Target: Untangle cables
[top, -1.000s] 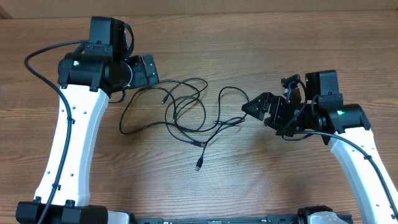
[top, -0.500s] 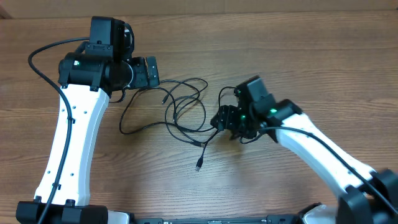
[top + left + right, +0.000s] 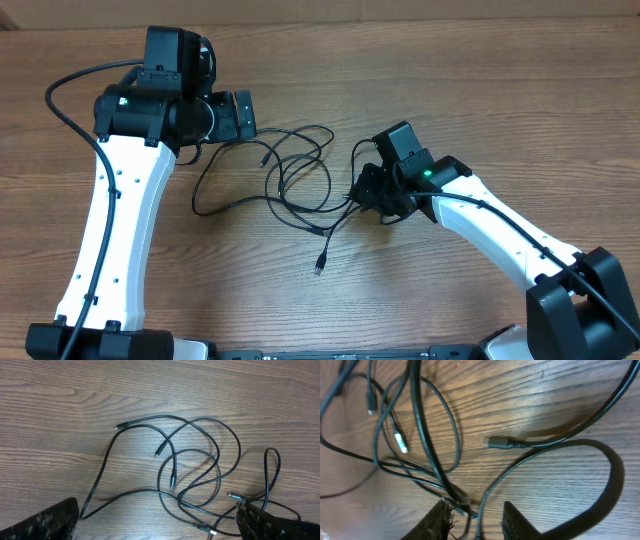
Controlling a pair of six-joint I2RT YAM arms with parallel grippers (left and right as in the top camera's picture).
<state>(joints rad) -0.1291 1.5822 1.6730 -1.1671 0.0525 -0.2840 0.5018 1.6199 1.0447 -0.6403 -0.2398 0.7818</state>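
Right gripper (image 3: 476, 512) narrowed around one strand of the cables (image 3: 290, 175).
Its jaws stand a small gap apart with a thin cord running between them, not visibly pinched, at the tangle's right edge. The cables lie in loose crossed loops on the wooden table (image 3: 450, 80), with one plug end (image 3: 319, 268) trailing out. The left gripper (image 3: 232, 116) is spread wide at the upper-left edge.
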